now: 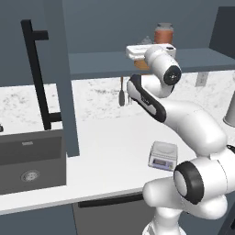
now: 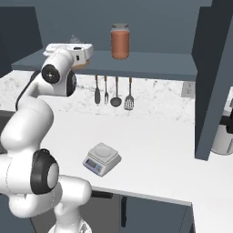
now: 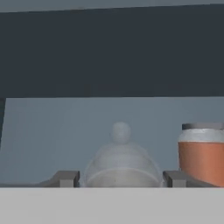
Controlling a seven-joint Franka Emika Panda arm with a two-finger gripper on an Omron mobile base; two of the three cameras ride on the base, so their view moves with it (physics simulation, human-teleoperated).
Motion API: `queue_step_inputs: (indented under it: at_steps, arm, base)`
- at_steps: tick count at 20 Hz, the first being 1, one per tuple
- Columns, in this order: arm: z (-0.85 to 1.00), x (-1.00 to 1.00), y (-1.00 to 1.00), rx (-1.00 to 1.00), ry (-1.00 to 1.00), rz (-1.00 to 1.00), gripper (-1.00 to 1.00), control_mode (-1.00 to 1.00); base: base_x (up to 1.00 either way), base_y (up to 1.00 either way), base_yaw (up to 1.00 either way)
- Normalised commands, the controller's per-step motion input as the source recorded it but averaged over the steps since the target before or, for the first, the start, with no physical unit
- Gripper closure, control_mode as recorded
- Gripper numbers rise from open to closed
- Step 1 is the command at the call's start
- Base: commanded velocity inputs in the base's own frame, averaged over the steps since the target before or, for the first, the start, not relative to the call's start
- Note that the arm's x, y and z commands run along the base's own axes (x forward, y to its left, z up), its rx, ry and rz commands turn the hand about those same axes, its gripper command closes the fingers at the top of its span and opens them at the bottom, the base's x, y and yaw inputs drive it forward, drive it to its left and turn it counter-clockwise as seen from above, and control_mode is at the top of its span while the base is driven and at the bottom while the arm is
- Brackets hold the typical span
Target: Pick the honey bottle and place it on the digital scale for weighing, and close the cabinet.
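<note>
Standing open, the cabinet has its left door swung out over the counter, and its black bar handle faces the left base camera. On the inner shelf sit two containers. The honey bottle is toward the shelf's left end, near the front edge; the jar with a grey lid is further right and holds a reddish-orange fill. In the hand view the gripper has one fingertip on each side of the bottle's pale cap, pinching it. From both base views the white hand hides most of the bottle: only a sliver of amber shows under the hand. The bottle's body is cut off at the bottom of the hand view.

Below the shelf, four utensils hang against the back wall. The sink is set into the counter's left end. The digital scale sits near the counter's front edge, its top plate bare, with open counter all around it. The right door also stands open, edge-on in the right base view, and partly hides a grey pot at the counter's right end.
</note>
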Motion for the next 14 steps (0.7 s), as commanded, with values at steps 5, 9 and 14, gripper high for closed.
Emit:
queue_step_inputs:
  at_steps: [5, 9, 14]
  arm:
    - [0.00, -0.77, 0.00, 0.00, -0.02, 0.00, 1.00, -1.00]
    - [0.11, -0.97, 0.00, 0.00, 0.00, 0.00, 1.00, -1.00]
    - [0.09, -0.98, -0.02, 0.00, 0.03, 0.00, 1.00, -1.00]
  base:
    - [0.00, 0.00, 0.00]
    - [0.00, 0.00, 0.00]
    - [0.00, 0.00, 0.00]
